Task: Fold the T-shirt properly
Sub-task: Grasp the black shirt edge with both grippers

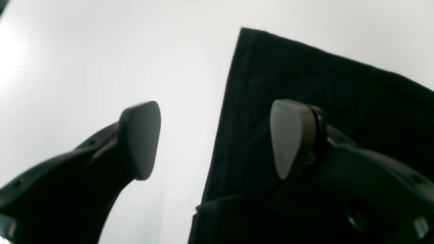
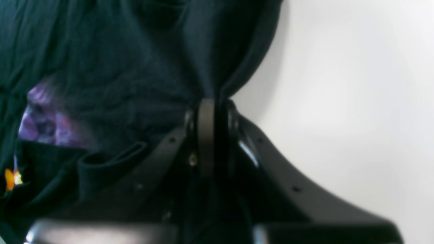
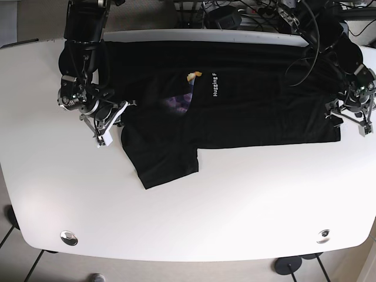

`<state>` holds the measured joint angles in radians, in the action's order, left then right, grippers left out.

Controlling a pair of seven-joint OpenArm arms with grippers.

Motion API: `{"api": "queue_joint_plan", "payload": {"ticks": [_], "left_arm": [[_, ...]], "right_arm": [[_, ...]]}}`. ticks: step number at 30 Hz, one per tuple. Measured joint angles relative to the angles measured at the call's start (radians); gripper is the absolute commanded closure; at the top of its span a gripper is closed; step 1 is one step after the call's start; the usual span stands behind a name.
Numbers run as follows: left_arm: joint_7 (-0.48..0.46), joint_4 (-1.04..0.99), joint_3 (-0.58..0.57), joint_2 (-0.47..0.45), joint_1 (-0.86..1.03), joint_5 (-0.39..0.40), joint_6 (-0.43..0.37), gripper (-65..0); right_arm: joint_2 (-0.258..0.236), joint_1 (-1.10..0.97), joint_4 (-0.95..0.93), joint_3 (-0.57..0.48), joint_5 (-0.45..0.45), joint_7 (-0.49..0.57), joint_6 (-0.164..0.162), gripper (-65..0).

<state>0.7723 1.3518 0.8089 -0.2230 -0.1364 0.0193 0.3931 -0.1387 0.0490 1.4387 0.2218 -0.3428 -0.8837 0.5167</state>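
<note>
A black T-shirt [image 3: 247, 111] lies spread across the white table [image 3: 194, 211], partly folded, with a sleeve [image 3: 167, 161] pointing toward the front. It bears white lettering [image 3: 215, 85] and a purple print [image 3: 178, 101]. My right gripper [image 3: 113, 116] is at the shirt's left side; in the right wrist view it [image 2: 210, 108] is shut on a bunched fold of the black cloth [image 2: 118, 67]. My left gripper [image 3: 351, 117] is at the shirt's right end. In the left wrist view it [image 1: 217, 139] is open and empty, straddling the shirt's straight edge [image 1: 305, 67].
Cables and equipment [image 3: 247, 14] crowd the back edge behind the table. Two metal fittings [image 3: 69, 237] [image 3: 322, 235] sit near the front corners. The table's curved front edge [image 3: 194, 258] drops to the floor. Bare white table shows left of the shirt [image 1: 101, 67].
</note>
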Motion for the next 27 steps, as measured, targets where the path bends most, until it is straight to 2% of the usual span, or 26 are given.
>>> {"api": "queue_joint_plan", "payload": {"ticks": [2,6,8,10,12,16,18,21,23,26,27], "left_arm": [[-0.004,-0.056,0.001,-0.012,-0.012,-0.003,0.001,-47.1],[-0.071,-0.137,0.000,-0.016,-0.015,-0.008,0.108,-46.9],[-0.094,-0.164,0.000,-0.017,-0.016,-0.004,0.130,-43.8],[-0.117,-0.189,-0.031,-0.032,-0.018,-0.004,0.150,-36.9],[-0.119,-0.203,-0.070,-0.048,-0.019,-0.004,0.189,-27.4],[-0.145,-0.251,-0.100,-0.066,-0.027,0.027,0.261,-0.3],[-0.134,-0.236,-0.093,-0.067,-0.027,0.027,0.290,-0.7],[-0.053,-0.096,-0.103,-0.033,0.006,-0.021,0.304,-0.6],[-0.014,0.022,-0.107,-0.013,0.021,-0.018,0.304,-0.6],[0.023,0.144,-0.148,-0.019,0.005,-0.017,0.304,-0.6],[0.024,0.186,-0.176,-0.017,-0.022,-0.018,0.304,-0.6]], "right_arm": [[0.000,0.001,0.000,0.002,0.000,0.000,0.000,-2.7],[0.000,0.000,0.000,0.002,-0.001,0.000,0.000,-2.7],[0.016,0.000,0.002,0.008,-0.001,0.000,-0.004,-2.7],[0.032,0.000,0.002,0.005,0.000,-0.001,-0.003,-2.7],[0.036,0.002,0.002,0.005,-0.001,0.000,-0.003,-2.7],[0.031,0.001,0.002,0.006,-0.001,0.000,-0.003,-2.7],[0.031,0.001,0.002,0.006,-0.001,0.000,-0.003,-2.5],[0.031,0.001,0.006,0.006,0.000,0.027,-0.003,-1.9],[0.031,-0.002,0.055,0.006,0.006,0.027,-0.003,-1.7],[0.029,0.011,0.117,0.005,0.005,0.034,-0.046,-1.7],[0.027,0.039,0.134,0.005,0.007,0.024,-0.050,-1.7]]}}
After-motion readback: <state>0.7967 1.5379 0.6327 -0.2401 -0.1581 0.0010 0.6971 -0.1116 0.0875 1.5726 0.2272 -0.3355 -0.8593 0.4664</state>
